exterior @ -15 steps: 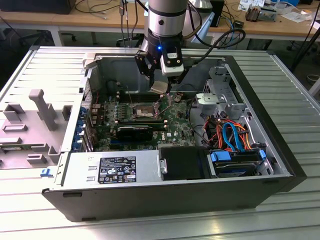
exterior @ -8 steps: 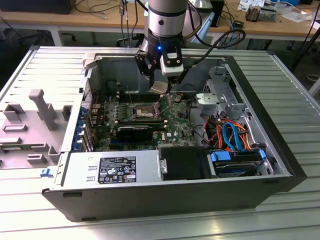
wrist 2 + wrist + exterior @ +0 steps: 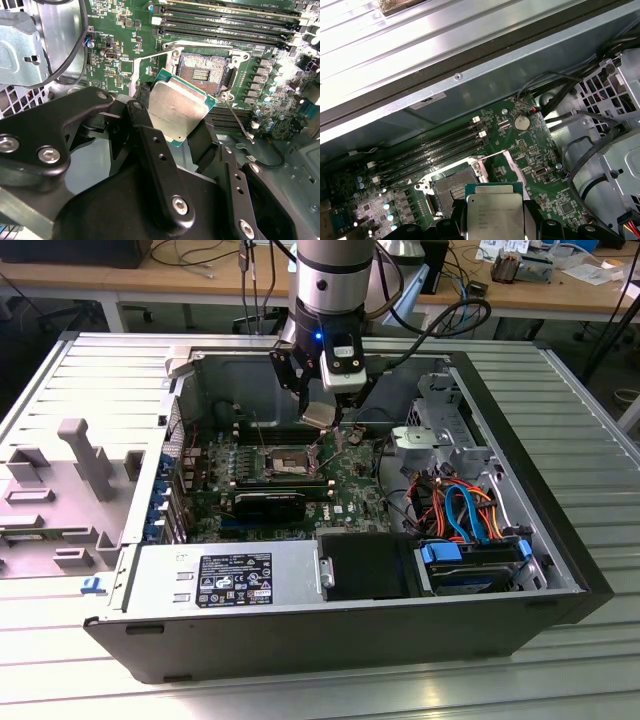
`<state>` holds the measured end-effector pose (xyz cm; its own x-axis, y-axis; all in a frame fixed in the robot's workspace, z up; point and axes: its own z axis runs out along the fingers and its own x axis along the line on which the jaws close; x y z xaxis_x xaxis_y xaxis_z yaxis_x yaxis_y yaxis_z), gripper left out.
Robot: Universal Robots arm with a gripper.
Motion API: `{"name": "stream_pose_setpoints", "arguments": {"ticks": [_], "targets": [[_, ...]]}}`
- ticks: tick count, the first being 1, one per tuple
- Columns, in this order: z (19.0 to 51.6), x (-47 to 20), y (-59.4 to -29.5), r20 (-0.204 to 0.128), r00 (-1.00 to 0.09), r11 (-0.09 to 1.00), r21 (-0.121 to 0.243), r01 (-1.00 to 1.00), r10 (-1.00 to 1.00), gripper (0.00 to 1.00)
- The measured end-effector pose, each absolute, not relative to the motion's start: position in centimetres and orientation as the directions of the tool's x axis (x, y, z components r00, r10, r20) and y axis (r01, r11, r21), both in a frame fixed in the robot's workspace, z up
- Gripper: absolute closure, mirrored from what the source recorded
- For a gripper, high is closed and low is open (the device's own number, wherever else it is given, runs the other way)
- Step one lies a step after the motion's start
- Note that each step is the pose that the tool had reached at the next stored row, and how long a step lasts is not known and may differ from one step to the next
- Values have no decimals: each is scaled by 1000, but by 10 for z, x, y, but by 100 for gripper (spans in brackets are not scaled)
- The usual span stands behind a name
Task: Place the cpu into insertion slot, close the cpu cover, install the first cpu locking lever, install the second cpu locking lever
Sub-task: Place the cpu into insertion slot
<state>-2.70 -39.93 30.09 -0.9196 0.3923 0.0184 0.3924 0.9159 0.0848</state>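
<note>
Above the motherboard, near the open insertion slot (image 3: 202,74), the gripper (image 3: 176,120) clamped the tilted cpu (image 3: 182,102); a clean seating likely required levelling it and matching corners.

The cpu (image 3: 175,107) shows a matt, faintly brushed silvery-grey metal top edged by a green board rim. The gripper (image 3: 175,125) is matt black, its smooth links studded with shiny steel screw heads. The insertion slot (image 3: 202,75) has a bright bare-metal rim around a dark, finely textured centre, set in a glossy green circuit board (image 3: 125,30). The computer case (image 3: 230,380) is dull grey sheet metal with a black outer skin. The tabletop (image 3: 585,400) is ribbed, satin-finished silver metal.
</note>
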Motion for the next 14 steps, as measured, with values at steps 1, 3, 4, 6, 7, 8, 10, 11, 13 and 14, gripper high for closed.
{"name": "stream_pose_setpoints", "arguments": {"ticks": [1, 3, 4, 6, 7, 8, 10, 11, 13, 14], "targets": [[301, -27, -399, 18, -920, 916, 85, 393, 393, 45], [301, -27, -399, 18, -919, 915, 85, 393, 393, 45], [301, -27, -399, 18, -919, 915, 85, 395, 394, 45], [301, -27, -399, 18, -918, 914, 85, 396, 396, 45], [301, -27, -399, 18, -918, 914, 85, 396, 396, 45], [301, -27, -399, 18, -918, 914, 85, 397, 397, 45], [301, -27, -399, 18, -918, 914, 85, 397, 397, 45], [301, -27, -399, 18, -917, 914, 85, 398, 398, 45], [301, -27, -399, 18, -917, 913, 85, 398, 398, 45], [301, -27, -399, 18, -917, 913, 85, 399, 399, 45]]}}
